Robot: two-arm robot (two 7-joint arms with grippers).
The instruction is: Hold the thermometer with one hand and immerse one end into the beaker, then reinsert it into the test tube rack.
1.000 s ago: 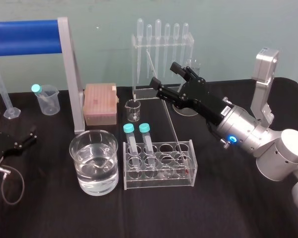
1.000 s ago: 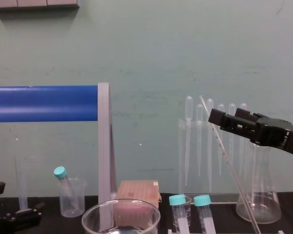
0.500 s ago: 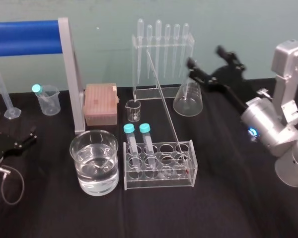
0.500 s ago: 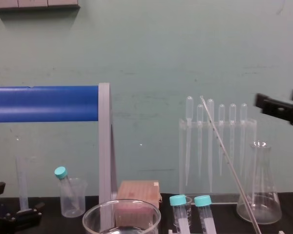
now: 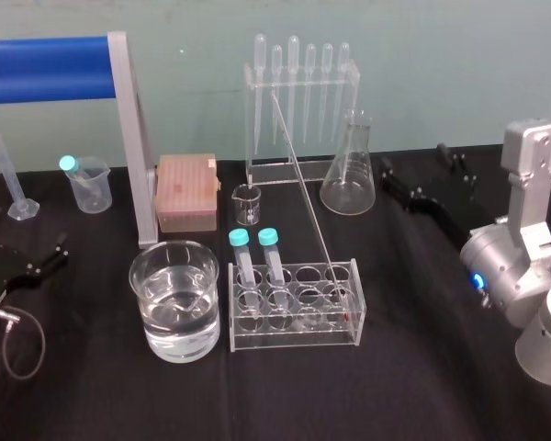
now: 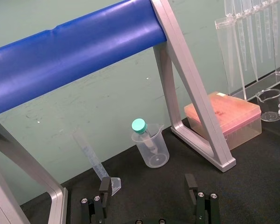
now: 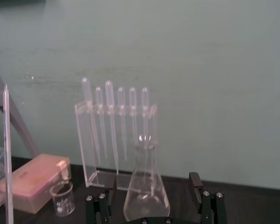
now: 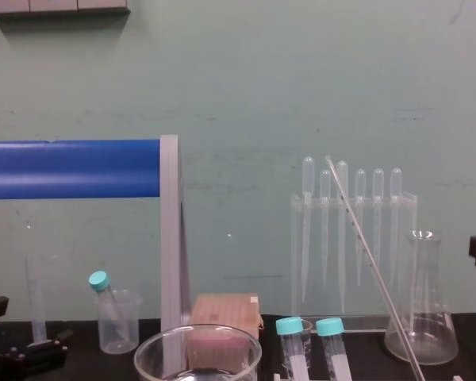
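The thermometer (image 5: 303, 184), a long thin glass rod, leans with its lower end in the test tube rack (image 5: 294, 317), free of any grip; it also crosses the chest view as the thermometer (image 8: 369, 262). The beaker (image 5: 174, 294), holding water, stands just left of the rack. My right gripper (image 5: 422, 175) hangs open and empty well to the right of the rod, behind and right of the rack. In the right wrist view that gripper (image 7: 149, 182) faces the flask, with the thermometer (image 7: 7, 154) far off to one side. My left gripper (image 6: 147, 184) rests open at the table's left.
A tall pipette stand (image 5: 298, 110) and a conical flask (image 5: 349, 175) stand at the back. Two teal-capped tubes (image 5: 253, 257) sit in the rack. A pink tip box (image 5: 185, 191), a tiny beaker (image 5: 246, 204) and a blue-barred frame (image 5: 124, 138) stand to the left.
My right gripper has drawn back to the right and lower, from beside the thermometer's upper part to past the flask. The thermometer stays leaning in the rack.
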